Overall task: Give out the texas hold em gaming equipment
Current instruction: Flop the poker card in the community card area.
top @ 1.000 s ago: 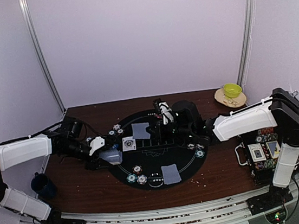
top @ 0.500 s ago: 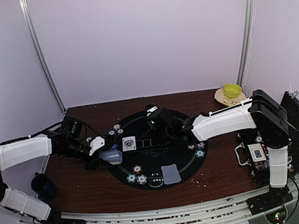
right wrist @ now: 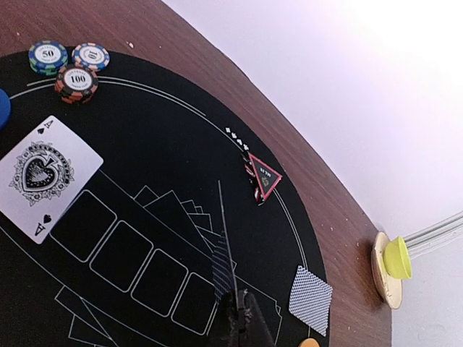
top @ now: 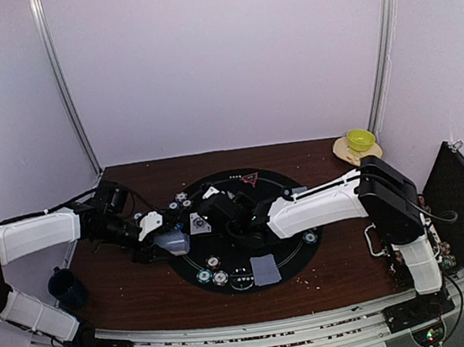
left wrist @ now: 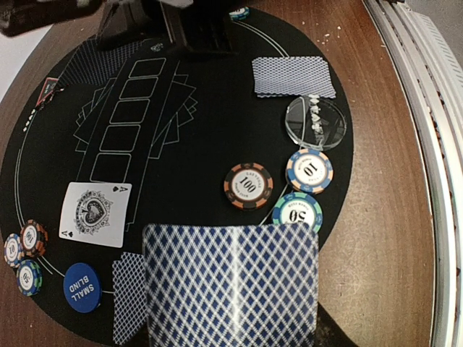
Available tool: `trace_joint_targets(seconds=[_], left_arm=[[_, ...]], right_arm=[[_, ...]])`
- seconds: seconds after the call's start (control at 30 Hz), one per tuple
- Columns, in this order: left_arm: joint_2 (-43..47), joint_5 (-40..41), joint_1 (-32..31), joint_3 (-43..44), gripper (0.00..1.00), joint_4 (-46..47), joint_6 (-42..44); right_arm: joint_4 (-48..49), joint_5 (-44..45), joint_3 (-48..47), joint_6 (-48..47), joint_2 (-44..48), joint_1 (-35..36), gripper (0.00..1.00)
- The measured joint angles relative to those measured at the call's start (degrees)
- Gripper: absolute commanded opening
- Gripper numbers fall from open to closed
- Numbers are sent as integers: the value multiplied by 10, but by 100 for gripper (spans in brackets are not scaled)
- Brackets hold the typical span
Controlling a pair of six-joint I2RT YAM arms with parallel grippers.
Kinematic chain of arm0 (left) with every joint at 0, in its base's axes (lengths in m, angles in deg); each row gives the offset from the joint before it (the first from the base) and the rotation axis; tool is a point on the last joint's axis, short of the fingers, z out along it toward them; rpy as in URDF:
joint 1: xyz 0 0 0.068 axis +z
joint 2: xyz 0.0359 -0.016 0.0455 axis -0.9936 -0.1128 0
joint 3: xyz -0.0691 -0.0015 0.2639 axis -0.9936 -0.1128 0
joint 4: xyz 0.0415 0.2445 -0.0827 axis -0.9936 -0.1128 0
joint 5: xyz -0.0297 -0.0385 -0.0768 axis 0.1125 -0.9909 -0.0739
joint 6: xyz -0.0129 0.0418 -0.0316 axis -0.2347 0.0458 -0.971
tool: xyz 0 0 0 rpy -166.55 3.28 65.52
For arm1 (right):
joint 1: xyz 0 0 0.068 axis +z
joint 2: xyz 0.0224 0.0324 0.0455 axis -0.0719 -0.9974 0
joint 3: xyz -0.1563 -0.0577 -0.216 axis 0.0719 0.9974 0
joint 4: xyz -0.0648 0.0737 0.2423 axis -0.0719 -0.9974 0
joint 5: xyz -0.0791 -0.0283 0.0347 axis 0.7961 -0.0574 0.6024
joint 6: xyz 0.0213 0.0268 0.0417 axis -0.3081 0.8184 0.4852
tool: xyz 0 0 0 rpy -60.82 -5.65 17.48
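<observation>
Deck in my left fingers, one card pinched in my right, both over the poker mat.

The deck (top: 176,245) of blue-backed cards sits at the mat's 9 o'clock edge, my left fingers (top: 166,241) partly closed around it. Just inboard lies the ace of spades (top: 200,222), face up. Over the printed card boxes beside it, my right fingers (right wrist: 234,319) are fully closed on a single card (right wrist: 223,264), which I see edge-on. Further out on the mat (top: 289,255), a face-down card (top: 265,268) lies at 6 o'clock, a cluster of poker chips (top: 211,272) at 7 o'clock, and the red triangle marker (top: 250,178) at 12 o'clock. A yellow-green bowl (top: 361,138) stands at the worktop's (top: 145,294) 2 o'clock corner.
</observation>
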Motion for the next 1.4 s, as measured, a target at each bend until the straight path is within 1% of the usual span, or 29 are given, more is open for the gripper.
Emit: trace_joint_targets(seconds=[0.23, 0.53, 0.83, 1.2, 1.4], left_arm=[[0, 0, 0, 0, 47, 0, 0], [0, 0, 0, 0, 47, 0, 0], [0, 0, 0, 0, 47, 0, 0], [0, 0, 0, 0, 47, 0, 0], [0, 0, 0, 0, 47, 0, 0]], right_arm=[[0, -4, -19, -70, -33, 3, 0], [8, -90, -25, -122, -46, 4, 0], [3, -156, -37, -130, -74, 4, 0], [16, -207, -31, -132, -76, -5, 0], [19, -217, -30, -140, -76, -9, 0]])
